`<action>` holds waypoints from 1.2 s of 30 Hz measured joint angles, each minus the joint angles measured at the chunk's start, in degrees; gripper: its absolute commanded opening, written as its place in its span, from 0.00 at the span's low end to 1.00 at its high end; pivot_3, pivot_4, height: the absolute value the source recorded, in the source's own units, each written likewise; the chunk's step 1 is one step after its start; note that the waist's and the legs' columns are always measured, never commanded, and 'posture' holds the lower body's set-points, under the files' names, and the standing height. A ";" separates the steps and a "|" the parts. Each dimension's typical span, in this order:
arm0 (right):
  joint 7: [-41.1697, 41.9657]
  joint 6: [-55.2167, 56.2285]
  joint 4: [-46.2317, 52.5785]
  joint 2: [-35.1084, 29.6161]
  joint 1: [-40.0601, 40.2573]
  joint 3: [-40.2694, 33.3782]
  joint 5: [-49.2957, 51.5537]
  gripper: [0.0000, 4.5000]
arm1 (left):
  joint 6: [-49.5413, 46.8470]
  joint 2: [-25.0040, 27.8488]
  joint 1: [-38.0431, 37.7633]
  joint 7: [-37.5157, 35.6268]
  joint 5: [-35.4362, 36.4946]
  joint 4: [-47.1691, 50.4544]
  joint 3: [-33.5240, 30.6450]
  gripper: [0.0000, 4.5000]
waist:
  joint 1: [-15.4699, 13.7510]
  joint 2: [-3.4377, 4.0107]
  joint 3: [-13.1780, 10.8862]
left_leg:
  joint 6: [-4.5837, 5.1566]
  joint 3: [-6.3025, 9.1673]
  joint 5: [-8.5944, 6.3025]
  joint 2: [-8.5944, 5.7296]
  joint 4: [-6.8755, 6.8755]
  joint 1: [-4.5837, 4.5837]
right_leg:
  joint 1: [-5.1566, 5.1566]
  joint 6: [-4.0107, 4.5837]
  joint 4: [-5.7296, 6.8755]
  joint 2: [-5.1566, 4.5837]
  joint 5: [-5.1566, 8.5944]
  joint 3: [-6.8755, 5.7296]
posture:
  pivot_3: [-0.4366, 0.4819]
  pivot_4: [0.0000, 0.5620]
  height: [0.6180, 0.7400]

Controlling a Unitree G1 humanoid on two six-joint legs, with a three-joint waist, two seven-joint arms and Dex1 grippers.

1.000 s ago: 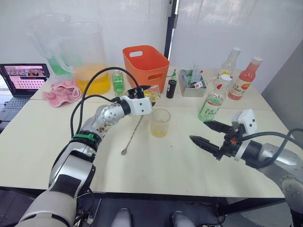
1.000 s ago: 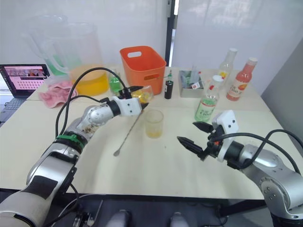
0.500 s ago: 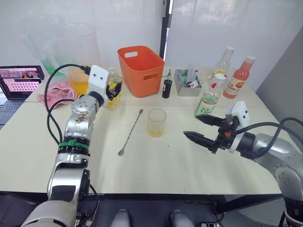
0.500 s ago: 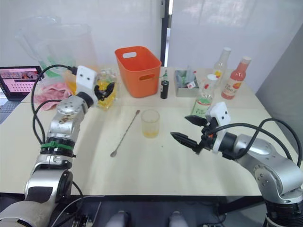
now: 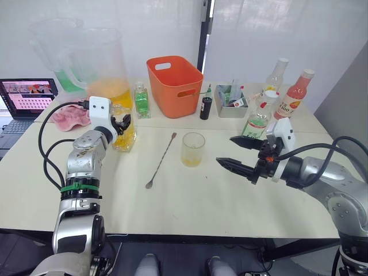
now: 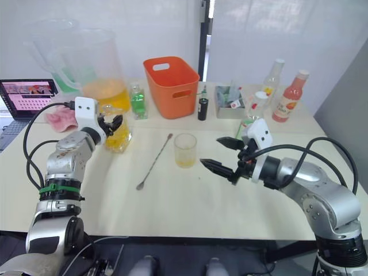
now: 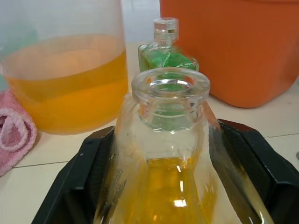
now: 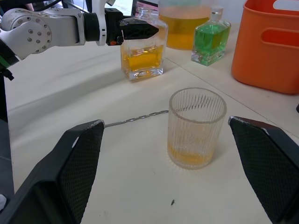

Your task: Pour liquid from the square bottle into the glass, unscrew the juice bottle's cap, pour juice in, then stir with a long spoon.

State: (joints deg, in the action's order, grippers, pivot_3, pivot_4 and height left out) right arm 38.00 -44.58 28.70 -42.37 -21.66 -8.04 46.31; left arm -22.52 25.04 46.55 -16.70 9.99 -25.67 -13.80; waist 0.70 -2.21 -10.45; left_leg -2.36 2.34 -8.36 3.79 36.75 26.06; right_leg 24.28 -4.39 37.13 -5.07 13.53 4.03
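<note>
The square bottle (image 5: pixel 124 135) stands upright on the table at the left, its neck open and yellow liquid inside. My left gripper (image 5: pixel 119 123) is shut on it, a black finger (image 7: pixel 88 172) on each side. The glass (image 5: pixel 192 149) sits mid-table with a little yellow liquid at its bottom (image 8: pixel 192 157). The long spoon (image 5: pixel 161 160) lies flat between the bottle and the glass. My right gripper (image 5: pixel 224 150) hangs open just right of the glass, holding nothing. The juice bottle (image 5: pixel 256 122) stands behind that gripper with its white cap (image 5: pixel 269 95) on.
At the back stand a big pitcher (image 5: pixel 107 75) of orange liquid, a small green bottle (image 5: pixel 141 100), an orange basket (image 5: pixel 175 83), a dark little bottle (image 5: pixel 205 107), a grey tray (image 5: pixel 233 107) and a pink-liquid bottle (image 5: pixel 294 95). A pink cloth (image 5: pixel 71 115) and a laptop (image 5: pixel 26 98) lie far left.
My left arm has swung the square bottle from beside the glass back to the left and stood it upright on the table. The right gripper has edged nearer the glass.
</note>
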 measured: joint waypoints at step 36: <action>0.48 -0.53 -1.18 0.10 -0.21 0.12 -0.24 1.00 | -5.45 5.13 5.73 -12.16 12.29 14.39 -1.42 1.00 | 0.11 0.00 0.00 | -0.01 0.00 0.00 0.01 0.00 -0.06 | -0.05 0.00 -0.02 0.00 0.00 0.00 | 0.48 0.27 0.70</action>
State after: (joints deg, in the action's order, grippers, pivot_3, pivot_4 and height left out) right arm 38.48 -45.11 27.52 -42.27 -21.88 -7.92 46.07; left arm -27.97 30.17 52.28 -28.86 22.28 -11.28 -15.22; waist 0.81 -2.20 -10.45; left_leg -2.37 2.34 -8.36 3.80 36.75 26.00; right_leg 24.23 -4.39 37.11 -5.07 13.53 4.04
